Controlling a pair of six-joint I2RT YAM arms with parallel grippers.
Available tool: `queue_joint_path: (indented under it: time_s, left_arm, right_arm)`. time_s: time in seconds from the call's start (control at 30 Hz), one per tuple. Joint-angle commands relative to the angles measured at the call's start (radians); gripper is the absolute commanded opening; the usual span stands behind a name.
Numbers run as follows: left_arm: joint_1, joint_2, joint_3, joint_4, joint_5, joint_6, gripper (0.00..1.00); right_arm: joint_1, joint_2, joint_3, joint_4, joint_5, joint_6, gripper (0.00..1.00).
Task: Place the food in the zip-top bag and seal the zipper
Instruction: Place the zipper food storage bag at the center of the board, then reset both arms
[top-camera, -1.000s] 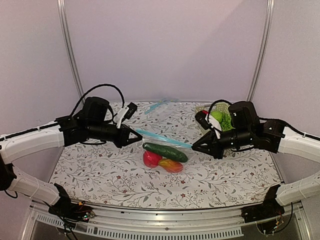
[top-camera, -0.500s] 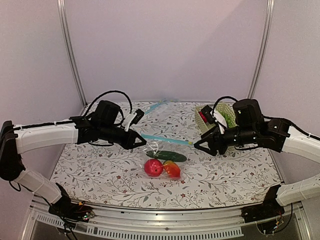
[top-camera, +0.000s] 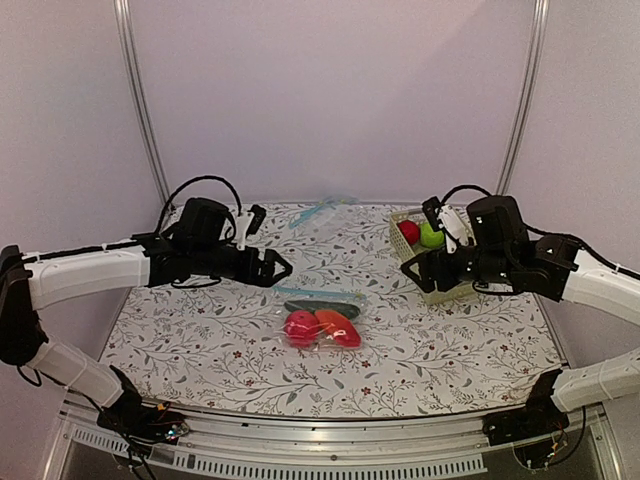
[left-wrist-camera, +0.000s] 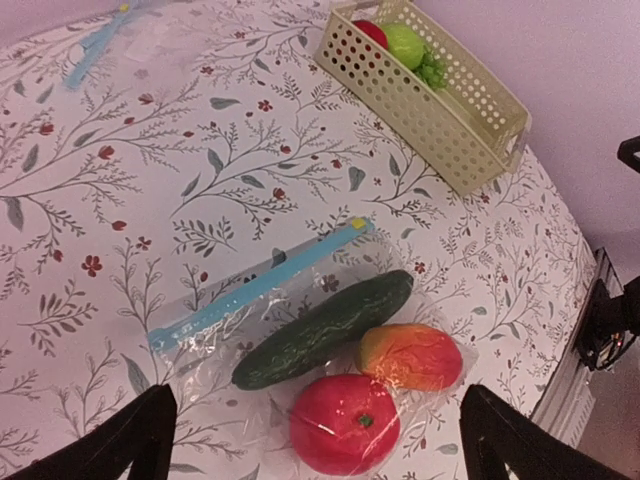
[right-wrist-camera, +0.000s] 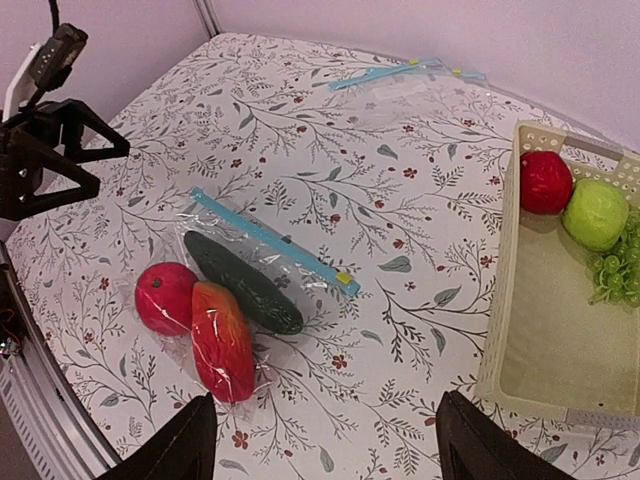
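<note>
- Fingers (left-wrist-camera: 130, 440) of the left gripper (top-camera: 274, 267) are seen spread wide at the two lower corners of its wrist view, and nothing is held between them.
- Fingers (right-wrist-camera: 185, 445) of the right gripper (top-camera: 412, 272) are likewise held well apart, with nothing pinched.
- Both grippers are held above the table (top-camera: 200, 345), the left one to the left of the zip-top bag (top-camera: 322, 335) and the right one to its right, beside the basket; neither is touching the bag.
- The bag is laid flat near the middle of the flower-patterned table, between the two grippers.
- It is made of clear, crinkled plastic (glare is thrown off it over the produce).
- The zipper (left-wrist-camera: 255, 290) is seen as a thin light blue strip along the bag's far edge, with a small yellow tab at one end; whether it is pressed shut cannot be told.
- The food is seen under the clear plastic, inside the bag: a long dark green cucumber (left-wrist-camera: 325, 328) nearest the zipper, with a round red fruit (left-wrist-camera: 345, 422) and an orange-red oval piece (left-wrist-camera: 412, 355) side by side just in front of it.
- A cream perforated basket (right-wrist-camera: 500, 300) is set at the right of the table, well apart from the bag.
- A red fruit (right-wrist-camera: 546, 182), a bright green apple (right-wrist-camera: 596, 213) and a green grape bunch (right-wrist-camera: 615, 270) are held in its far end.
- A second clear bag (right-wrist-camera: 400, 75) with a blue strip is laid at the table's far edge.
</note>
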Motion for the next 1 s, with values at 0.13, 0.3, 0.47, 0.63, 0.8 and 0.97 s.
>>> queue_joint_path:
  time_s: [0.13,0.3,0.47,0.63,0.8,0.97]
  left_arm:
    - [0.113,-0.076,-0.088,0.069,-0.099,-0.054,1.00]
    - [0.222,-0.159,-0.150,0.086,-0.173,-0.054,1.00]
    - [0.384,-0.293,-0.233,0.112,-0.242,-0.057,1.00]
    - [0.532,-0.418,-0.315,0.113,-0.329,-0.033,1.00]
    - [0.667,-0.488,-0.379,0.134,-0.361,-0.019,1.00]
    - [0.709,-0.517,-0.487,0.322,-0.426,0.011,1.00]
  right_arm:
    - [-0.111,0.046,-0.015,0.022,0.054,0.082,0.84]
    - [-0.235,0.048,-0.061,0.035,0.054,0.152,0.90]
    - [-0.402,0.037,-0.121,0.069,0.055,0.190,0.92]
    - [-0.565,0.003,-0.172,0.101,0.045,0.197,0.92]
    - [-0.686,-0.061,-0.243,0.193,0.069,0.185,0.93]
    - [-0.729,-0.141,-0.372,0.372,0.115,0.121,0.93]
